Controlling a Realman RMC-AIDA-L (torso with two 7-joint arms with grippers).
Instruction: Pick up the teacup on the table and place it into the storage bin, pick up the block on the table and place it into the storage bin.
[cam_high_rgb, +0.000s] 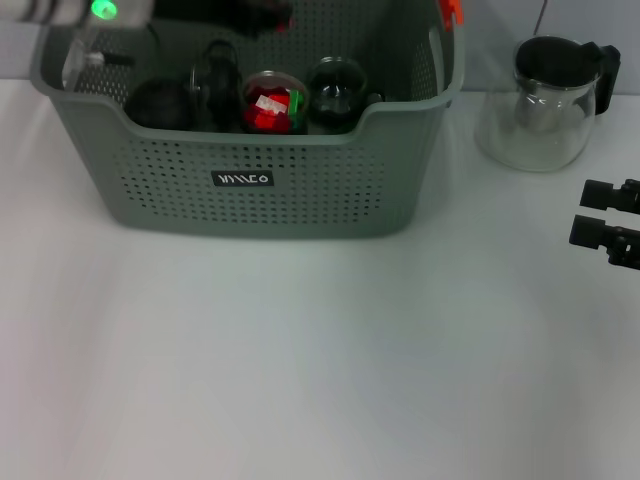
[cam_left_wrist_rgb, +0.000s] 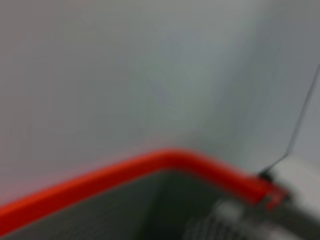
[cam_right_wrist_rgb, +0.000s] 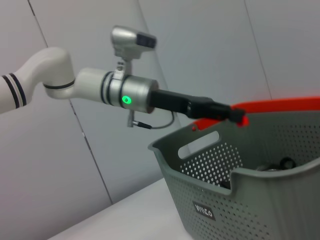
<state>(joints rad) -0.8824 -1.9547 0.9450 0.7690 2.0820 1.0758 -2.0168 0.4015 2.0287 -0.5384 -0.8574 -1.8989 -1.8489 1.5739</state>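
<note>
The left pincer hovers above the storage bin at twelve o'clock; its opening is narrow; it should rise straight, clearing the rim; the right pincer idles at three o'clock.

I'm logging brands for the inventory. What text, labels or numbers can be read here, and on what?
"WILLO", as best it reads: white letters on the small black label on the front wall of the storage bin. In the head view the letters cannot be read.
No other text or numbers show anywhere.
</note>
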